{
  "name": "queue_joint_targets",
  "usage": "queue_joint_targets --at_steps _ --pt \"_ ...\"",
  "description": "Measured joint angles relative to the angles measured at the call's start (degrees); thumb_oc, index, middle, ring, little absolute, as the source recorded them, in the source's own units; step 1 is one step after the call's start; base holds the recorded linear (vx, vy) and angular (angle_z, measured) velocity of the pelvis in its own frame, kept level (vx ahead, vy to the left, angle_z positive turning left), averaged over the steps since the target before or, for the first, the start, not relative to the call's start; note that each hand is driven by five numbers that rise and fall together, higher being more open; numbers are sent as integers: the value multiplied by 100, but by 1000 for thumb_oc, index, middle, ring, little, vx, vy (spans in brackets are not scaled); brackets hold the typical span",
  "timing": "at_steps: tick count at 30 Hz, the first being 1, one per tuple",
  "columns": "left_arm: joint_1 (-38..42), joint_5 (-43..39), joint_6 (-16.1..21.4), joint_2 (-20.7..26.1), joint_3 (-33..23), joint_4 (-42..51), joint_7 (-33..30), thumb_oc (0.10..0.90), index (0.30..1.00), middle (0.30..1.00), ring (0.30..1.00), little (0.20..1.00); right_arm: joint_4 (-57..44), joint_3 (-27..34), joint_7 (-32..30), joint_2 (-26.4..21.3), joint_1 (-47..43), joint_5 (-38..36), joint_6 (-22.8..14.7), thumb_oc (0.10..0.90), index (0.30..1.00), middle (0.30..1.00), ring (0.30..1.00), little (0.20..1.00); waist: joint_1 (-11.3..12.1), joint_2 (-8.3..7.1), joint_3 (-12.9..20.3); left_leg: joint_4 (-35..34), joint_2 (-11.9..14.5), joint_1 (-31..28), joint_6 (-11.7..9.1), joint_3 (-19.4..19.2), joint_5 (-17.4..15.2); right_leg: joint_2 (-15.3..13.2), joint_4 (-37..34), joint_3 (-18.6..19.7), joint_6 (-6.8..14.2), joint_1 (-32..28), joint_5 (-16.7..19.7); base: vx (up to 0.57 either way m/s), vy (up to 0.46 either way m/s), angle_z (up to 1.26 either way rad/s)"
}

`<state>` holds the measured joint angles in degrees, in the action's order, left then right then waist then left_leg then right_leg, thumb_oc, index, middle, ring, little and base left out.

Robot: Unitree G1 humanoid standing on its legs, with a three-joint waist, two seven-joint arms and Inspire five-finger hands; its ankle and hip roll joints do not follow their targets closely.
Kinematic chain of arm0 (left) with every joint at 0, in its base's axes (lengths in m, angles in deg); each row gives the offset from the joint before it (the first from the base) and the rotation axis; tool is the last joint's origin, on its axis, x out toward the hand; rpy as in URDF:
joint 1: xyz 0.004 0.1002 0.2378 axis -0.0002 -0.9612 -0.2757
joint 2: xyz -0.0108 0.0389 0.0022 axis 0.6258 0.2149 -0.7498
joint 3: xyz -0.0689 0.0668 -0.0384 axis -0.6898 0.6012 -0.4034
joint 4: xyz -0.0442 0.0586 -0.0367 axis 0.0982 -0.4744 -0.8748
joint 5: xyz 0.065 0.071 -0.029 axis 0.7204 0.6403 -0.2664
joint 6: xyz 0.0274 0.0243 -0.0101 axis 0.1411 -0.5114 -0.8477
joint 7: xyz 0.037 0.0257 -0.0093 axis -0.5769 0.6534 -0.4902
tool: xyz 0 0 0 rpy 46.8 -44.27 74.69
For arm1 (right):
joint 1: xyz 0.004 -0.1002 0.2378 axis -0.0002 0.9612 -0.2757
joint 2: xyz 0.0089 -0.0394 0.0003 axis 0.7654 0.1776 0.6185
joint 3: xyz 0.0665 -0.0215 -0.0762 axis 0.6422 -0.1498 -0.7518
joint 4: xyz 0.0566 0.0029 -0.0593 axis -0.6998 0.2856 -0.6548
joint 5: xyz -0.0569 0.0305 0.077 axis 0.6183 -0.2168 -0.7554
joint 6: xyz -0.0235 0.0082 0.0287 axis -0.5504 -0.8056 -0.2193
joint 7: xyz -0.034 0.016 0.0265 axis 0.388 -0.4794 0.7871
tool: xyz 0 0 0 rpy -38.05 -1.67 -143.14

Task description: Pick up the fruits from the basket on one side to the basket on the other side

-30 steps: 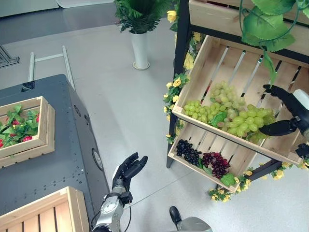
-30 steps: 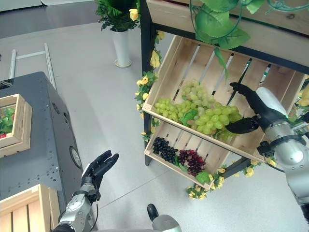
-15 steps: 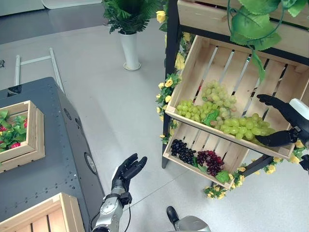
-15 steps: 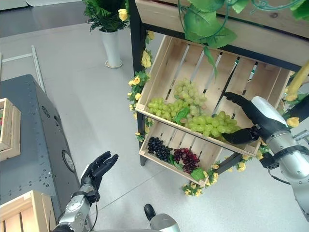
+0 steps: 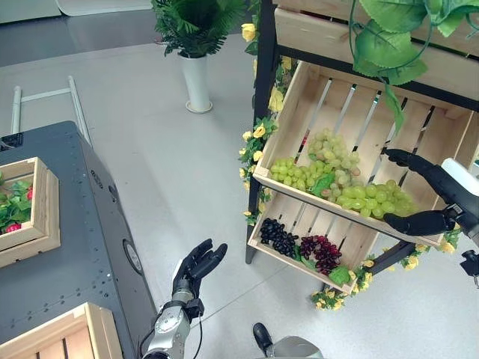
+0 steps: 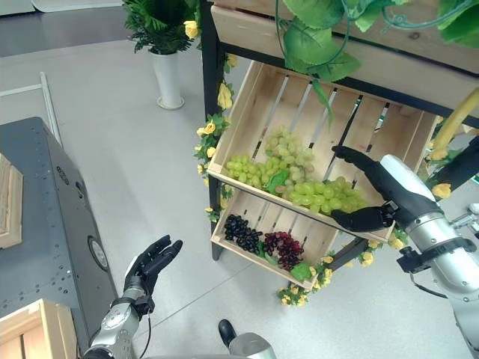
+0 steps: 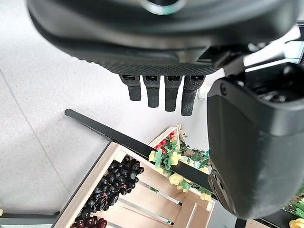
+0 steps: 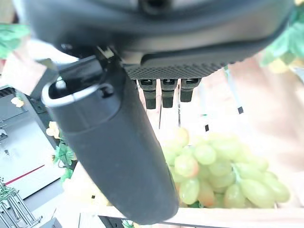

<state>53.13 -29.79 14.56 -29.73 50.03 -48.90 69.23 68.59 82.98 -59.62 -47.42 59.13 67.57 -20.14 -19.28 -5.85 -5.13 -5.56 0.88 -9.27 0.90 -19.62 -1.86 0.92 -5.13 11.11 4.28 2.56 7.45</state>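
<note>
With right hand [image 6: 382, 196] spread wide, empty, beside green grape bunch [image 6: 323, 196] in slanted wooden crate [image 5: 314, 112]: loose grasp risks dropped grapes. Left hand [image 5: 196, 263] open, idle.

- The left eye view and the right eye view look down from the robot's head, set slightly apart. Both share the tilted upper crate [image 5: 352, 142] of green grapes [image 5: 337, 179], the lower crate [image 6: 258, 235] of dark grapes [image 5: 299, 243], the grey cabinet [image 5: 75, 239] and the white vase [image 5: 197, 84].
- The left wrist view looks along the left hand [image 7: 161, 92] from very close, toward the floor [image 7: 42, 142] and the lower crate.
- The right wrist view looks along the right hand [image 8: 164, 92] from very close, into the upper crate, with the green grapes near.
</note>
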Motion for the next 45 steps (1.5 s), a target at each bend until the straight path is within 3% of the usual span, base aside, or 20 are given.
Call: queue_joint_targets --at_steps 4,17,22,27,35,42,45 --pt "0 -4 0 3 0 -104 -7 800 900 900 900 900 -3 0 16 0 2 -86 -38 800 900 900 900 900 -49 -27 43 0 1 -8 1 -74 -9 7 0 76 8 16 6 -9 9 -8" --pt "14 -6 0 -27 8 -436 -5 800 900 900 900 900 -517 -34 876 29 -592 -2372 -124 800 900 900 900 900 -4 80 151 1 3 -3 -4 -99 -1 9 1 71 23 28 22 -16 -13 -1" --pt "17 -4 0 -28 9 -521 -6 800 900 900 900 900 -538 -274 1054 269 -1152 -3157 -8 800 900 900 900 900 64 73 157 1 3 -2 -5 -90 -1 8 1 66 24 29 24 0 0 0" --pt "27 3 -16 -20 11 -571 -46 800 900 900 900 900 -580 -772 1210 943 -1543 -3815 416 800 900 900 900 900 207 41 179 1 1 -13 -10 -68 5 4 1 50 18 20 28 1 -2 1" --pt "20 2 -72 -51 125 -708 -281 800 900 900 900 900 -613 -2168 1437 2108 -1583 -3860 1088 800 900 900 900 900 326 99 164 1 1 -34 -6 39 24 -28 0 -78 -11 -16 33 1 -9 7" --pt "-10 5 -73 -182 336 -884 -427 800 900 900 900 900 58 -2913 1432 2719 -1173 -3681 1088 800 900 900 900 900 525 207 136 1 3 -33 -9 57 29 -46 -2 -101 1 -21 9 -3 -4 0" --pt "-43 4 -72 -225 352 -886 -466 800 900 900 900 900 361 -3220 1432 2745 -1098 -3542 1086 800 900 900 900 900 551 279 90 1 2 -30 -8 63 32 -52 -2 -109 2 -22 9 -8 -13 0"
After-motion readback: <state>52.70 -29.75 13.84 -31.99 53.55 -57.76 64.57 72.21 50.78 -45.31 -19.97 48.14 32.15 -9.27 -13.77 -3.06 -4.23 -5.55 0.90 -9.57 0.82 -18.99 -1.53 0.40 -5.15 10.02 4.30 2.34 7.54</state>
